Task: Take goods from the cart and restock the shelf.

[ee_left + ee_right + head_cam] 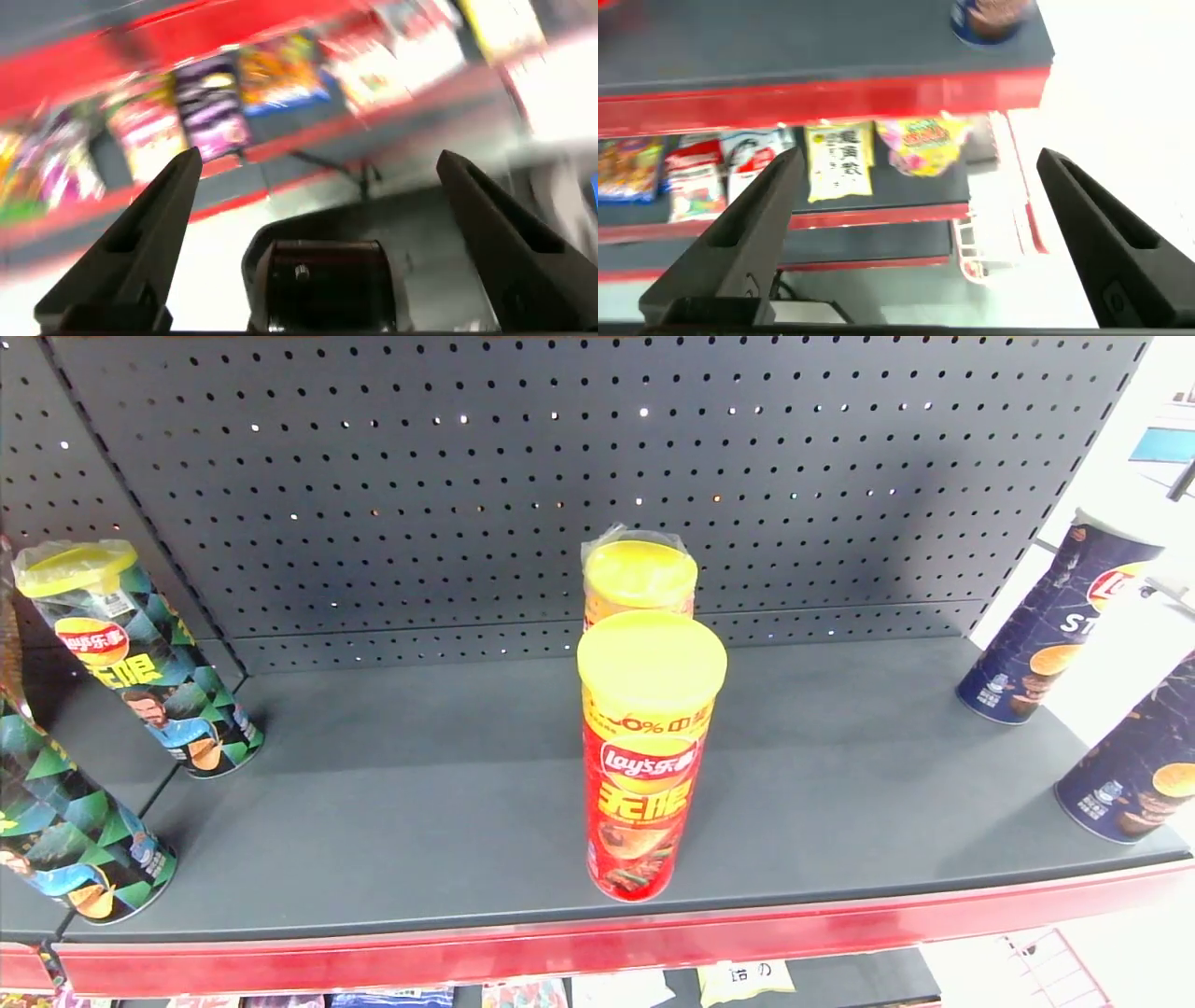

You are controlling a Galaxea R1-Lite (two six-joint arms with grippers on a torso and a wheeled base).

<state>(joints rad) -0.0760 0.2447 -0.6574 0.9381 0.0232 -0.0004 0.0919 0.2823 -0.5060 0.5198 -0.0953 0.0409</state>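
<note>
We see left gripper [320, 157] fingers spread wide, nothing between. Right gripper [920, 154] same, empty. Blue can [990, 14] on shelf [831, 47] well beyond right fingers; red can [644, 756] upright mid-shelf, another just behind it.

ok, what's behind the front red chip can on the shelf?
A second yellow-lidded can stands right behind the front red can, before the pegboard back. Only its lid and top band show; the rest is covered, so contact can't be told.

A shop: pegboard-backed shelf [420, 803] of crisp cans [644, 784], seemingly snack packets [920, 145] below.
</note>
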